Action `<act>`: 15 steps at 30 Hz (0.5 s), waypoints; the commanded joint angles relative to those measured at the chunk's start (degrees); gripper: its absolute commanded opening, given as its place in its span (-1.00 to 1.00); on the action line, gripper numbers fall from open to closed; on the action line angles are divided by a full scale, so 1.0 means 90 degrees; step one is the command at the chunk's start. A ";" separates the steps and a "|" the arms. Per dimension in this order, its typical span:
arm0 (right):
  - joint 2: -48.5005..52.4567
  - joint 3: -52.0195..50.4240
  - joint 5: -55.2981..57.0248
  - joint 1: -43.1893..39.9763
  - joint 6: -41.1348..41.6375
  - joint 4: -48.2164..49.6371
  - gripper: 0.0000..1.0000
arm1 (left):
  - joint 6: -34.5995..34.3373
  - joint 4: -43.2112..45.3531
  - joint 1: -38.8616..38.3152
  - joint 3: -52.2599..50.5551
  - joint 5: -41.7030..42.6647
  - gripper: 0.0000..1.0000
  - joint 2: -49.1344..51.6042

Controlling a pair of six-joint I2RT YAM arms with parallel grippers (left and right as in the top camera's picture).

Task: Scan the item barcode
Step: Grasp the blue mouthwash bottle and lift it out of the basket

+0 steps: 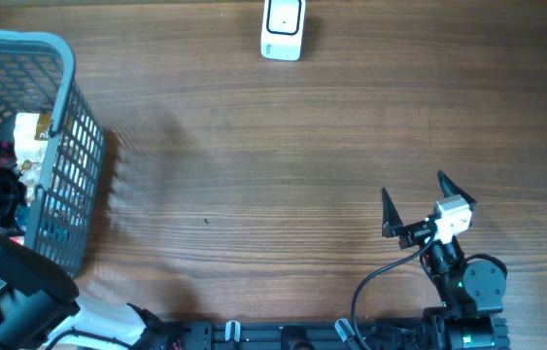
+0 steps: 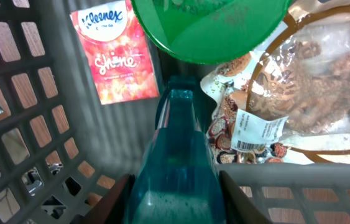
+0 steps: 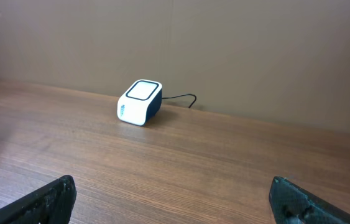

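Item: teal bottle (image 2: 175,155), lying inside the basket (image 1: 67,68) at nine o'clock of the worktop (image 1: 283,194). It is judged rigid, smooth, possibly slippery and moderately heavy, and is best taken across its sides. The left jaws are closed on it; the right jaws are spread, empty.

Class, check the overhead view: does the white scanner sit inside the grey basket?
No, the scanner stands on the table, well apart from the basket at the left.

Teal translucent bottle (image 2: 173,146): inside grey mesh basket (image 2: 13,93) at left edge of table (image 1: 283,185), gripped on both sides by left gripper (image 2: 175,202). White scanner (image 1: 282,29): far edge, window up, cable behind.
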 commanded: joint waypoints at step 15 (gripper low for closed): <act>-0.0046 -0.0007 0.0061 0.0036 0.0066 0.0015 1.00 | -0.0022 -0.2006 -0.0262 0.5452 0.2645 -0.38 -0.0500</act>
